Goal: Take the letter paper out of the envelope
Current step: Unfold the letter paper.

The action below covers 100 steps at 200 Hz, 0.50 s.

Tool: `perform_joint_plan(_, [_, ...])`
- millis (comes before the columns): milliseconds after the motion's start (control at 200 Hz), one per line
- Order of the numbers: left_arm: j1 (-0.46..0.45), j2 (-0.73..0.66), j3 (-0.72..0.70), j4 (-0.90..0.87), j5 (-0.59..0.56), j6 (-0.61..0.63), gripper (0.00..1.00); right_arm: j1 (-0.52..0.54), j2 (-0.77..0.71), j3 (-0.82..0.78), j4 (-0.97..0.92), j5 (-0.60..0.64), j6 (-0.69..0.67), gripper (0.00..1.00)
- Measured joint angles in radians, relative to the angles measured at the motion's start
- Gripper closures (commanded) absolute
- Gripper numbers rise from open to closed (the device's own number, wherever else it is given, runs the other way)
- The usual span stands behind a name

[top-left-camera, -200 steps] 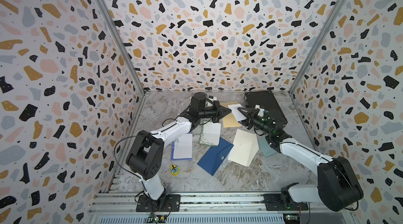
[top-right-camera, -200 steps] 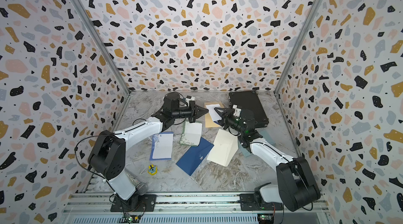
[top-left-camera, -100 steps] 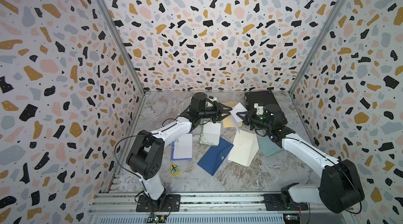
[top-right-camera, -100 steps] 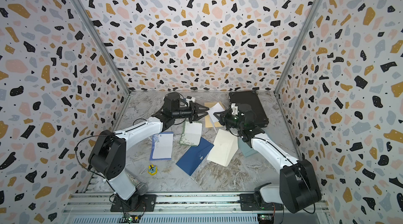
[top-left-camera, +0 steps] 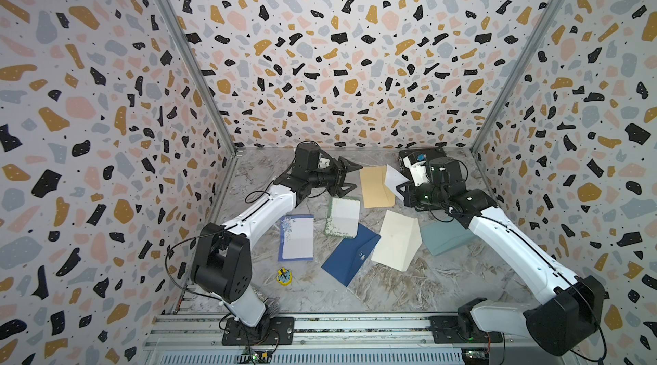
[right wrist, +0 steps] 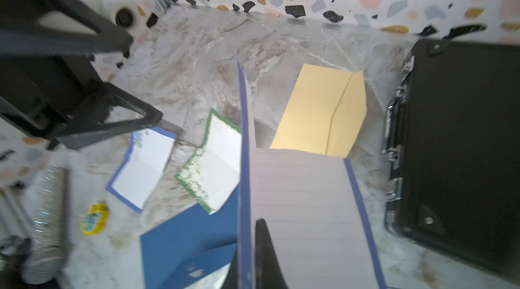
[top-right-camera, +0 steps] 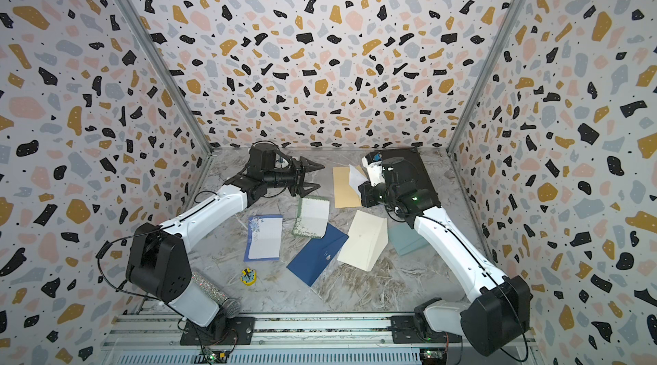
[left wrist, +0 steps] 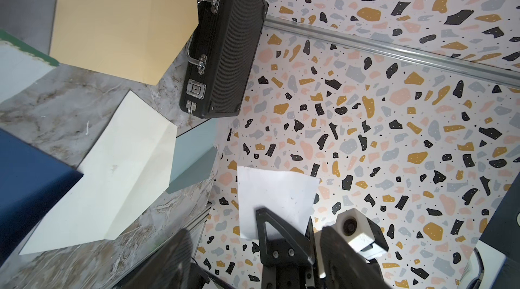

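Front table [top-left-camera: 409, 295] strip open; loose stationery [top-left-camera: 396, 240] crowds mid-table. Farther back, right gripper [top-left-camera: 401, 187] clamped on letter paper [top-left-camera: 393, 176], held up, apparently clear of tan envelope [top-left-camera: 375, 189] lying flat. Opposite, left gripper [top-left-camera: 356, 177] level, jaws wide, empty, near envelope's edge.

The envelope [top-left-camera: 376, 185] & letter paper [right wrist: 304, 203] were seen as matt, smooth paper. The case [left wrist: 228, 48] was clad in ribbed black matl w/ shiny metal latches [left wrist: 197, 87]; the tabletop [top-left-camera: 409, 288] was finished smooth, marble-look.
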Motion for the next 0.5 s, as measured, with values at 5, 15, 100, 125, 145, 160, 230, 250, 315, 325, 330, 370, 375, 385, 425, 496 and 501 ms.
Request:
perform_joint_plan(5, [0.000, 0.000, 0.000, 0.000, 0.000, 0.000, 0.26, 0.002, -0.002, -0.005, 0.004, 0.003, -0.014, 1.00])
perform_joint_plan(15, [0.000, 0.000, 0.000, -0.001, 0.000, -0.001, 0.26, 0.004, -0.003, -0.010, 0.008, 0.008, -0.027, 1.00])
perform_joint_plan(100, [0.000, 0.001, 0.000, -0.011, 0.013, -0.002, 0.24, 0.029, -0.032, -0.088, 0.085, 0.045, -0.177, 1.00])
perform_joint_plan(125, [0.000, 0.002, 0.000, -0.014, 0.017, -0.001, 0.22, 0.039, -0.047, -0.118, 0.119, 0.050, -0.225, 1.00])
perform_joint_plan(145, [0.000, 0.002, 0.000, -0.018, 0.022, 0.002, 0.20, 0.048, -0.061, -0.147, 0.147, 0.051, -0.267, 1.00])
perform_joint_plan(160, [0.000, 0.002, 0.000, -0.019, 0.024, 0.002, 0.19, 0.056, -0.073, -0.173, 0.176, 0.053, -0.298, 1.00])
perform_joint_plan(230, [0.000, 0.009, 0.002, -0.026, 0.039, 0.015, 0.14, 0.093, -0.122, -0.267, 0.259, 0.058, -0.437, 1.00])
perform_joint_plan(250, [0.000, 0.011, 0.003, -0.032, 0.042, 0.031, 0.14, 0.103, -0.131, -0.285, 0.270, 0.060, -0.475, 1.00])
perform_joint_plan(315, [0.000, 0.024, 0.020, -0.078, 0.049, 0.074, 0.14, 0.128, -0.139, -0.309, 0.294, 0.064, -0.570, 1.00])
perform_joint_plan(325, [0.000, 0.026, 0.023, -0.084, 0.051, 0.081, 0.15, 0.132, -0.138, -0.311, 0.299, 0.064, -0.584, 1.00])
perform_joint_plan(330, [0.000, 0.027, 0.025, -0.087, 0.051, 0.083, 0.15, 0.134, -0.138, -0.311, 0.301, 0.064, -0.592, 1.00])
perform_joint_plan(370, [0.000, 0.035, 0.039, -0.123, 0.056, 0.120, 0.15, 0.140, -0.138, -0.315, 0.317, 0.064, -0.636, 1.00])
perform_joint_plan(375, [0.000, 0.036, 0.040, -0.126, 0.057, 0.124, 0.15, 0.140, -0.138, -0.316, 0.320, 0.064, -0.645, 1.00])
perform_joint_plan(385, [0.000, 0.037, 0.044, -0.135, 0.058, 0.135, 0.15, 0.141, -0.138, -0.316, 0.323, 0.064, -0.652, 1.00])
perform_joint_plan(425, [0.000, 0.042, 0.053, -0.165, 0.068, 0.167, 0.16, 0.143, -0.140, -0.318, 0.339, 0.064, -0.692, 1.00])
perform_joint_plan(496, [0.000, 0.043, 0.058, -0.207, 0.083, 0.214, 0.20, 0.147, -0.142, -0.319, 0.357, 0.065, -0.743, 1.00])
perform_joint_plan(501, [0.000, 0.043, 0.058, -0.208, 0.084, 0.215, 0.20, 0.147, -0.142, -0.319, 0.357, 0.065, -0.746, 1.00])
